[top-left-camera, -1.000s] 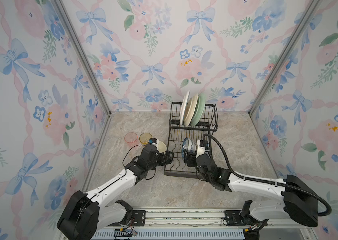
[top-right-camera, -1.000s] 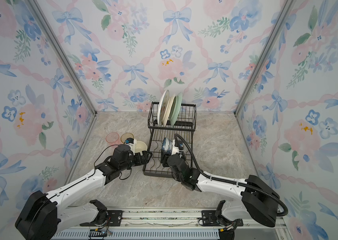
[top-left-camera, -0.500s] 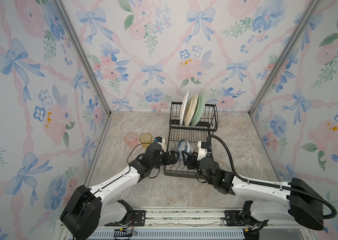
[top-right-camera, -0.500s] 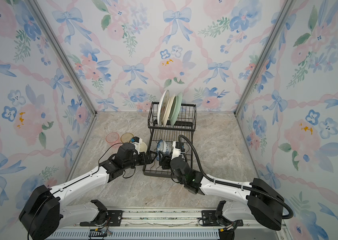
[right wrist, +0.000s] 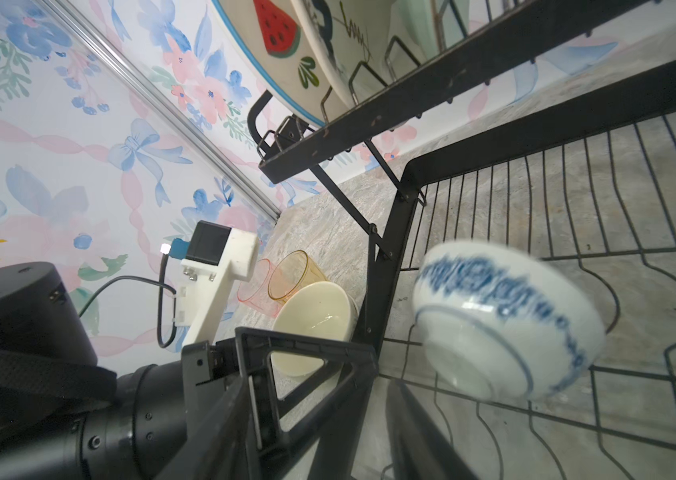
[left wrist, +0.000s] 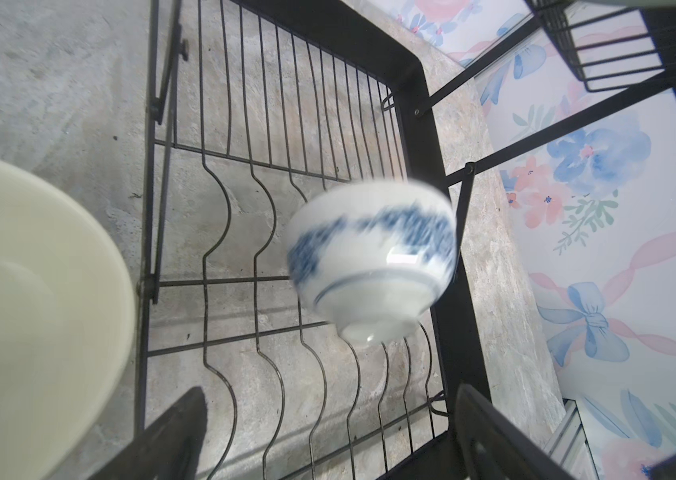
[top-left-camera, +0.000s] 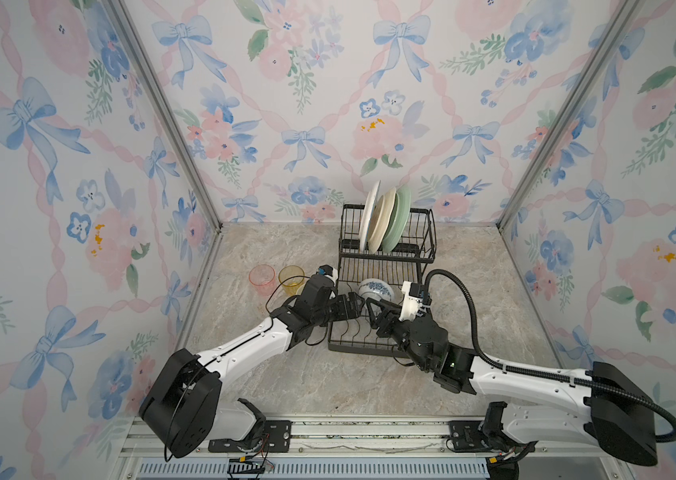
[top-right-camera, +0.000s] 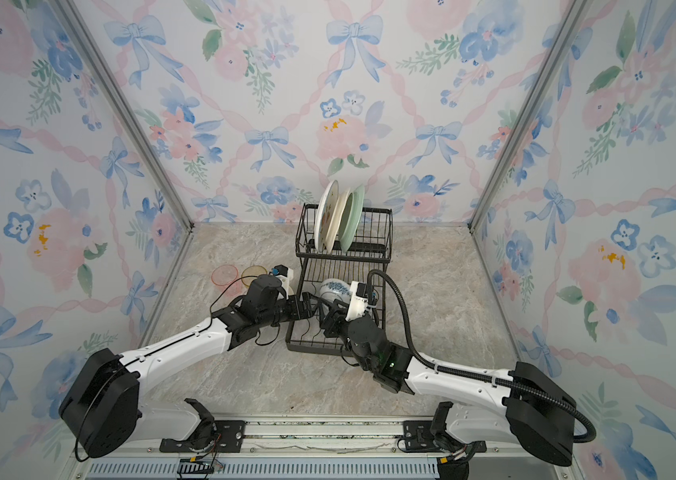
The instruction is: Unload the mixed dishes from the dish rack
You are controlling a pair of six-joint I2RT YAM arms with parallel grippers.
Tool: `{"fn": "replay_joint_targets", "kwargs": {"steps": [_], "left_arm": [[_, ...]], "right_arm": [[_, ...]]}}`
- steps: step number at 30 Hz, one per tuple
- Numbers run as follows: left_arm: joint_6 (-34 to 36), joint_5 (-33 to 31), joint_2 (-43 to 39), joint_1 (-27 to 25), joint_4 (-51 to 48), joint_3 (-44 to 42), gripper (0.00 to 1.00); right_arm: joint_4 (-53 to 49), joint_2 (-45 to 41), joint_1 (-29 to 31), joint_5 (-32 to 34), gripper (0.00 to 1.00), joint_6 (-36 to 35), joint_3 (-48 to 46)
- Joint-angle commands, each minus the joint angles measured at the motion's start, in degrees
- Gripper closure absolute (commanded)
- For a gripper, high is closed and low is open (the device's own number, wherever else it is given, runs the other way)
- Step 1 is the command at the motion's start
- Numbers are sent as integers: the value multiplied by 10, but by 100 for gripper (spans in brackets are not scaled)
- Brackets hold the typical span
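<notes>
Left wrist view shows the blue-and-white patterned bowl motion-blurred and tipped over the curved dividers in the lower tray of the dish rack. It is apparently loose, since the left end effector gapes wide and empty and the right end effector stands parted on nothing. The bowl could roll into a rail and chip, or the two nose-to-nose end effectors could clash. Open bench lies right of the rack, while the cream bowl, yellow tumbler and pink tumbler crowd its left.
</notes>
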Motion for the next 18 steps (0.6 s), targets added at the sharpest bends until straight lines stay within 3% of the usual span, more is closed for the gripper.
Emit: {"fn": "replay_joint_targets", "kwargs": {"steps": [1,9,18], "left_arm": [[17,-18,19,-2,-22,20,6],[24,-26,37,-3,-22,29,2],[27,-18,63,-6,-20,55,2]], "right_arm": [[-57,-18,-14,33,45,40,-4],[-189,-77,-40,75,35,46,-4],[-298,-162,-101,55,29,70,-38]]}}
